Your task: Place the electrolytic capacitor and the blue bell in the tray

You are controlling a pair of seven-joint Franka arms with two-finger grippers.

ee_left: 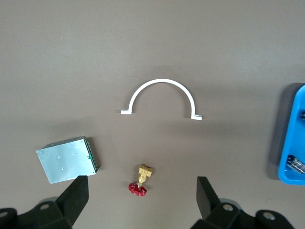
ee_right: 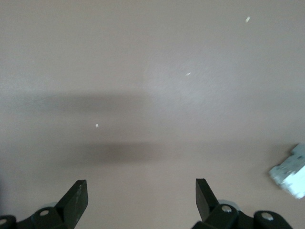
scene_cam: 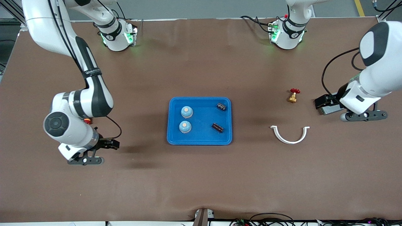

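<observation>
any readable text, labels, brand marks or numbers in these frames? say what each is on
None can be read.
Right arm band: white lettering, too small to read.
Arm bases: a round mark on each, not legible.
Capacitors in the tray: any print too small to tell.
Grey box: no print visible.
Bells, valve, white clip: no text.

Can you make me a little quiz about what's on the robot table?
1. How many blue bells sit in the tray?
2. True or false: the white curved clip lies in the tray.
3. Which gripper is over the grey flat box: left gripper or right gripper?

Key: 1. Two. 2. False, it lies on the table. 3. The left gripper.
</observation>
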